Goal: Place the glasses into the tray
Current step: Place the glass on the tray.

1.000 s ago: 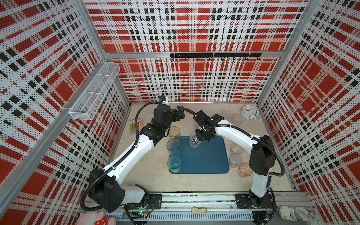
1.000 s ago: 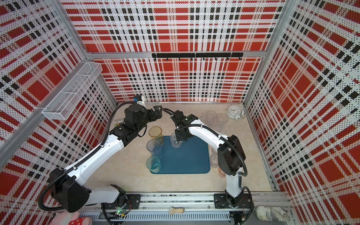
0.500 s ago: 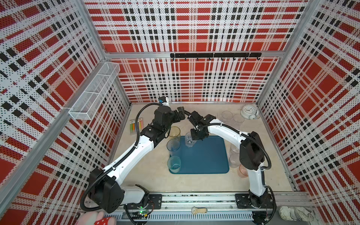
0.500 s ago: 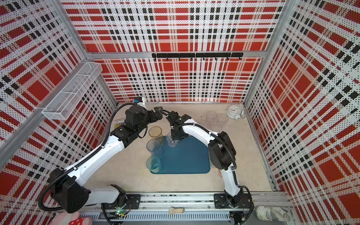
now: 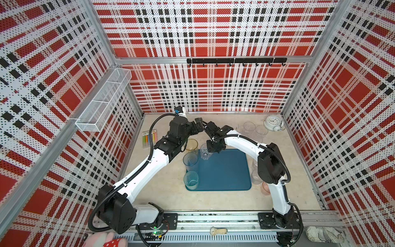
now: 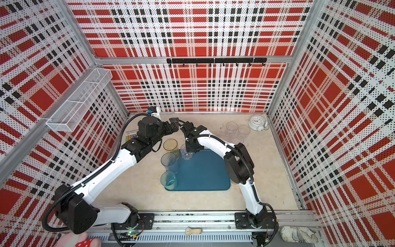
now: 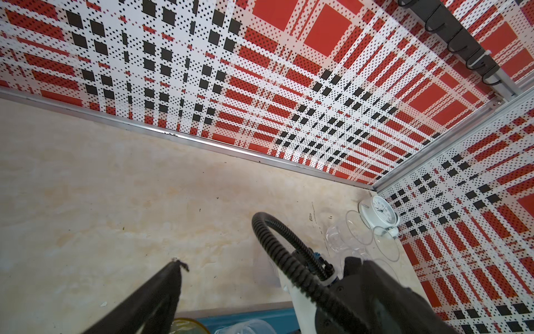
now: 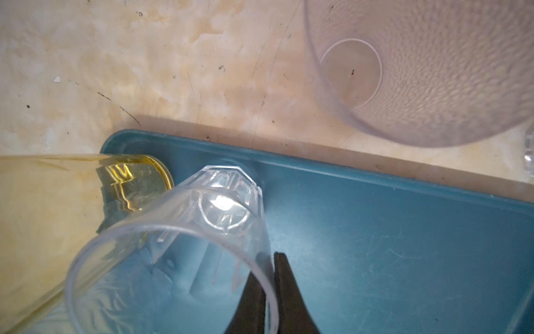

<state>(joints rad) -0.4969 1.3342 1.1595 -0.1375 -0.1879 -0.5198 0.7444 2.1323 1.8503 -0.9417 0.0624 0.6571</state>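
Currently three glasses (image 5: 190,159) in tray (image 5: 226,171); right tool (image 8: 267,270) clamps clear glass (image 8: 202,219); left tool (image 5: 199,126) apart.

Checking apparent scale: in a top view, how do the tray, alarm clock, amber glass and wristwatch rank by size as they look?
1. tray
2. alarm clock and amber glass: too alike to rank
3. wristwatch

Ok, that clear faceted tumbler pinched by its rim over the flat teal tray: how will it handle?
The clear faceted tumbler looks thin-walled, so probably light and stiff. The right gripper pinches only one glossy rim wall, so it may swing or slip. Its base is narrower than its mouth, close beside the tall amber tumbler; a nudge could tip it.
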